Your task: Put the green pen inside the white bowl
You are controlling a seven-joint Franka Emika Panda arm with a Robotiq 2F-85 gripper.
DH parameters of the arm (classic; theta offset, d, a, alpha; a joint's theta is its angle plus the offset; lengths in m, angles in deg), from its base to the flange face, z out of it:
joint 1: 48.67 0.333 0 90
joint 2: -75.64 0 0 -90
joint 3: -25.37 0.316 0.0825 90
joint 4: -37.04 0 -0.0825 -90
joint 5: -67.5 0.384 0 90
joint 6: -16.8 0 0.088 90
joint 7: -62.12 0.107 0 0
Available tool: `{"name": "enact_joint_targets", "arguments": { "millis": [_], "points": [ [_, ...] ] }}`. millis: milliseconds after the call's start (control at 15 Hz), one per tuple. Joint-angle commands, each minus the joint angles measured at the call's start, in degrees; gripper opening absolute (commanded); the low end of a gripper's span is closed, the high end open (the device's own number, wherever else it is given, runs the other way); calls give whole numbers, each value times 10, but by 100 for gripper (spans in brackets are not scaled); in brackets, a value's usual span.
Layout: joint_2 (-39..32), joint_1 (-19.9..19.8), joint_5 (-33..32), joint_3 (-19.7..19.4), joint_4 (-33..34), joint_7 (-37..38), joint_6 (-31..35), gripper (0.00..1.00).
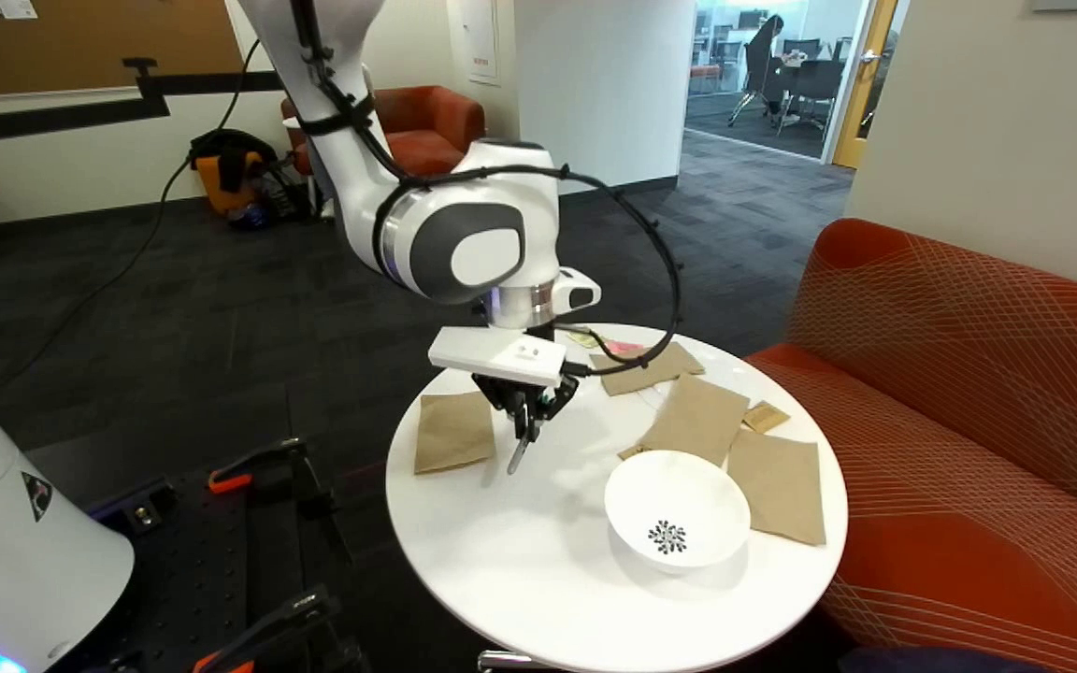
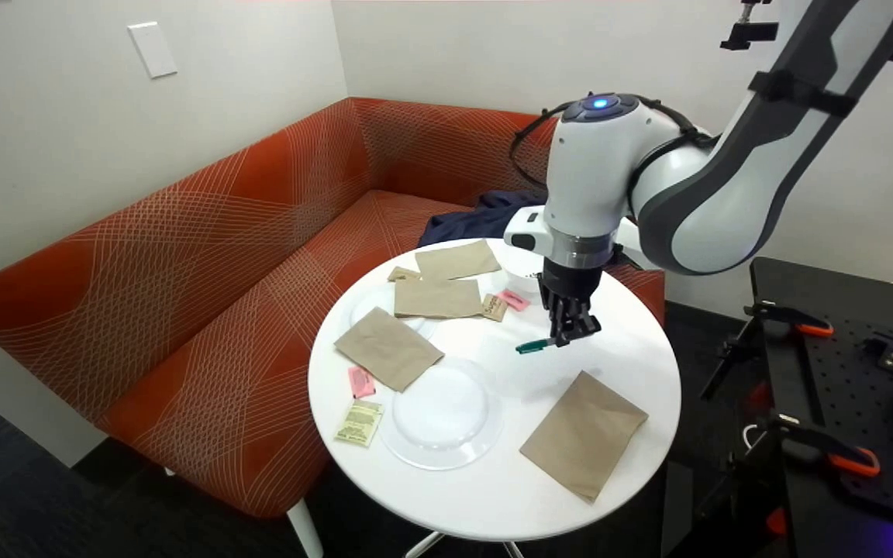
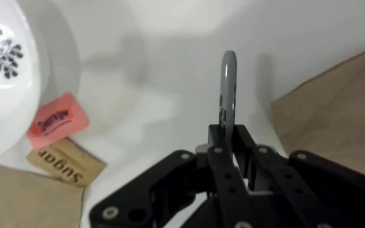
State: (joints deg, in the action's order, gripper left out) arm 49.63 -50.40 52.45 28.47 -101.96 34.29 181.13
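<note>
- Dark carpet (image 1: 221, 346) covers the floor in an exterior view; a red sofa (image 1: 931, 421) stands on the right, beside a round white table (image 1: 538, 579).
- Over the table's left part, the Robotiq gripper (image 1: 526, 432) holds a green marker pen (image 1: 517, 458) at a tilt, its grey end pointing down.
- Near and to the right, well apart from the pen, stands a white bowl (image 1: 679, 500), with brown paper napkins (image 1: 776, 486) beyond and beside it.
- In an exterior view, the pen's green end pokes out left of the gripper; the bowl sits on the far side, partly hidden. A clear plate (image 2: 440, 411) lies near, with a pink packet (image 2: 361, 382) and a yellow packet (image 2: 359, 422) on its left.
- In the wrist view, the gripper's tips pinch the grey barrel above the tabletop, only its thickness between them. The bowl is at the left edge, cut off; another pink packet (image 3: 59, 120) lies just beside it, next to a Sugar packet (image 3: 67, 163).
</note>
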Motion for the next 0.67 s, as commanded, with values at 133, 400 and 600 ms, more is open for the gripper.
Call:
{"name": "enact_joint_targets", "arguments": {
  "millis": [133,400,600],
  "points": [
    [90,29,-2,0,9,69,-20,3],
    [119,30,16,-1,29,112,-37,3],
    [138,21,39,-4,34,134,-39,3]
  ]
}}
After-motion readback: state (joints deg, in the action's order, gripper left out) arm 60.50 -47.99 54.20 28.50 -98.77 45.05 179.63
